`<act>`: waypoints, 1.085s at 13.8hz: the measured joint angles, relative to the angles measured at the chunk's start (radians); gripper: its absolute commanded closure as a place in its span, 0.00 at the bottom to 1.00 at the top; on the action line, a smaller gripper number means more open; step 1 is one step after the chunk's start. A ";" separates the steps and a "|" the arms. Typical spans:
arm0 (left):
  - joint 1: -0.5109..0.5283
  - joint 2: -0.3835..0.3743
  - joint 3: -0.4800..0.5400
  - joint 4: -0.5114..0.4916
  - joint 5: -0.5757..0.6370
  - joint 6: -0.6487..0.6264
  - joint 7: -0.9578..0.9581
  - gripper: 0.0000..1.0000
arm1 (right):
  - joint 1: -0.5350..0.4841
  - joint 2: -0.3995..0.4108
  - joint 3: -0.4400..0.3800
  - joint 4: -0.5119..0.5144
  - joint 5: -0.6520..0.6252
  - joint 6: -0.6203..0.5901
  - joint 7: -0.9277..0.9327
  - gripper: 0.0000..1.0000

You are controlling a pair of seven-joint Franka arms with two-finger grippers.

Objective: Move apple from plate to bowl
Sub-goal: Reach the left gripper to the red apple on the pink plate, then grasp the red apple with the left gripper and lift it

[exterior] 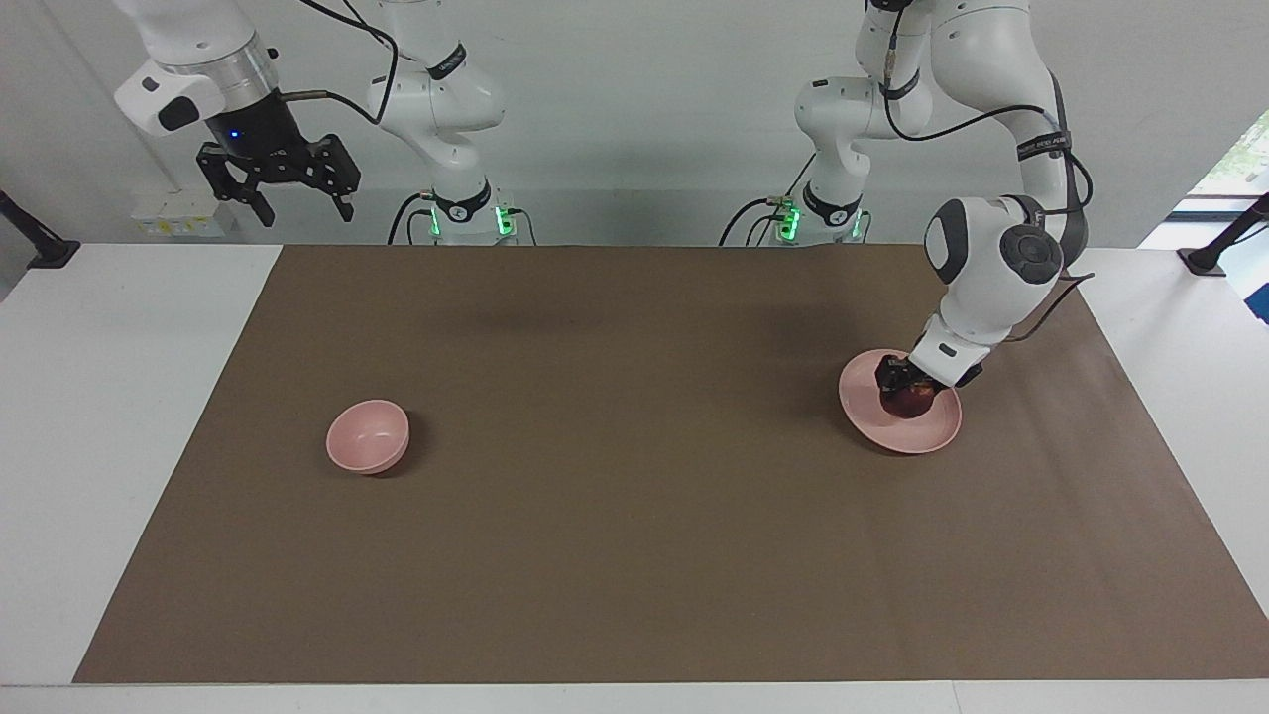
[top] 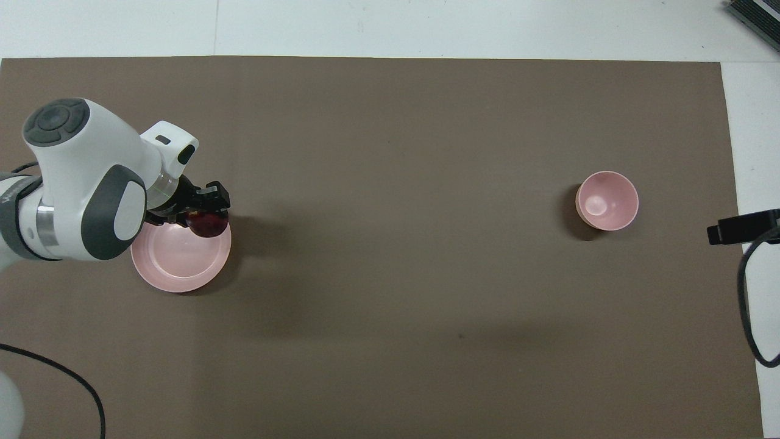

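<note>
Clenching the apple [exterior: 909, 399] over the plate's [exterior: 897, 431] 1 o'clock rim, left gripper [exterior: 906, 387] risks a roll-out crossing to the bowl [exterior: 368, 435]; right gripper [exterior: 277, 192] spread, waiting.

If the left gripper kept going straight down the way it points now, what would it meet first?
The left gripper points down and is shut on the apple, just over the plate. Going on, the apple would likely press onto the plate first; whether it has lifted clear is hard to tell.
</note>
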 measured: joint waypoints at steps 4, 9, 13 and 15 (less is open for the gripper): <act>-0.010 0.015 -0.002 0.085 -0.125 -0.106 -0.164 1.00 | 0.000 0.000 0.000 0.000 0.000 0.000 0.000 0.00; -0.055 0.030 -0.006 0.122 -0.346 -0.151 -0.420 1.00 | 0.000 0.000 0.000 0.000 0.000 0.000 0.000 0.00; -0.055 0.056 -0.022 0.169 -0.526 -0.199 -0.497 1.00 | 0.000 0.000 0.000 0.000 0.000 0.000 0.000 0.00; -0.055 0.062 -0.055 0.182 -0.572 -0.202 -0.505 1.00 | 0.000 0.000 0.000 0.000 0.000 0.000 0.000 0.00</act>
